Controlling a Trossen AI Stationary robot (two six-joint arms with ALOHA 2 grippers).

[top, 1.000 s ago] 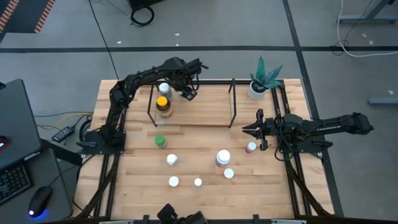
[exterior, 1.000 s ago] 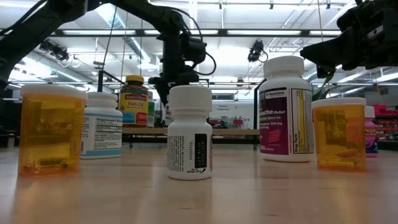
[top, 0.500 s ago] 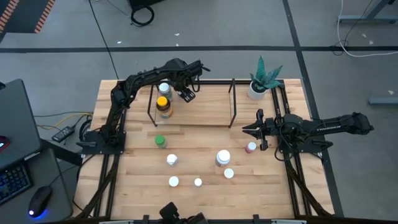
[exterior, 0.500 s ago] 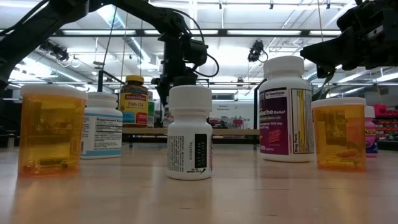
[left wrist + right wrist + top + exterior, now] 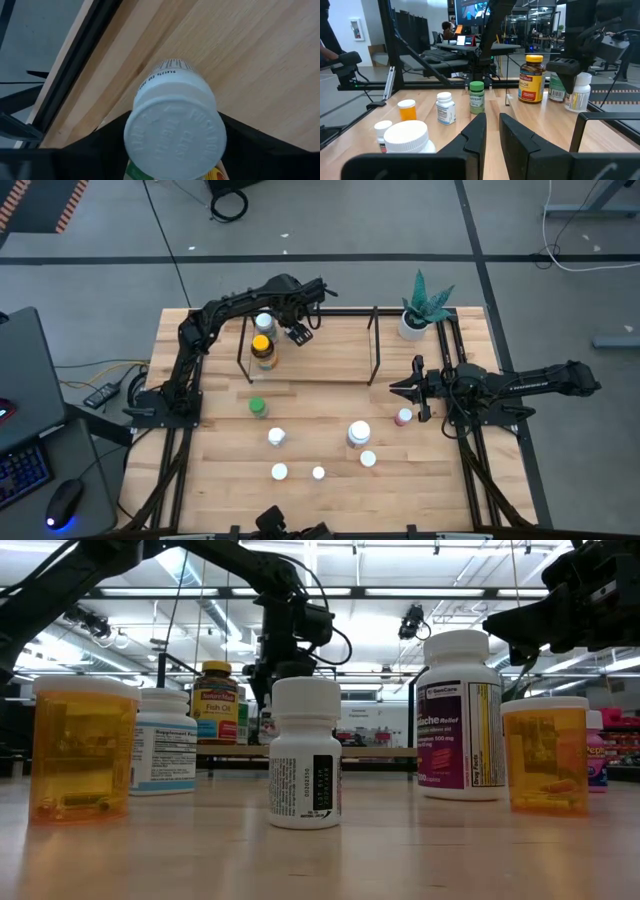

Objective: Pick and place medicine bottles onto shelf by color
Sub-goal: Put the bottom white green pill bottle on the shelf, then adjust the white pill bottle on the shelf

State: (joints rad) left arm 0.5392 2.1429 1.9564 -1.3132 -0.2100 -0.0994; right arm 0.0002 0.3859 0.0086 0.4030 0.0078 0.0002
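The shelf (image 5: 330, 360), a light-wood board framed by black rods, stands at the table's far side. On its left end stand a white-capped bottle (image 5: 264, 323) and a yellow-capped bottle (image 5: 261, 346). My left gripper (image 5: 297, 333) is over the shelf just right of them, part open at a small white-capped bottle (image 5: 175, 130), which also shows in the right wrist view (image 5: 578, 94). My right gripper (image 5: 399, 389) waits at the table's right with its fingers a little apart, empty, beside a pink-capped bottle (image 5: 403, 417). A green-capped bottle (image 5: 258, 407) stands on the table in front of the shelf. My left gripper does not hold the white-capped bottle; its two fingers are part open. The fingers come from above, pointing down. The bottle stands on the shelf below them (image 5: 577, 100).
Several white-capped bottles (image 5: 358, 432) (image 5: 277, 437) (image 5: 280, 472) stand on the near half of the table, some amber-bodied (image 5: 80, 750). A potted green plant (image 5: 420, 310) stands at the far right corner. The right part of the shelf board is bare.
My left gripper has stayed almost in place.
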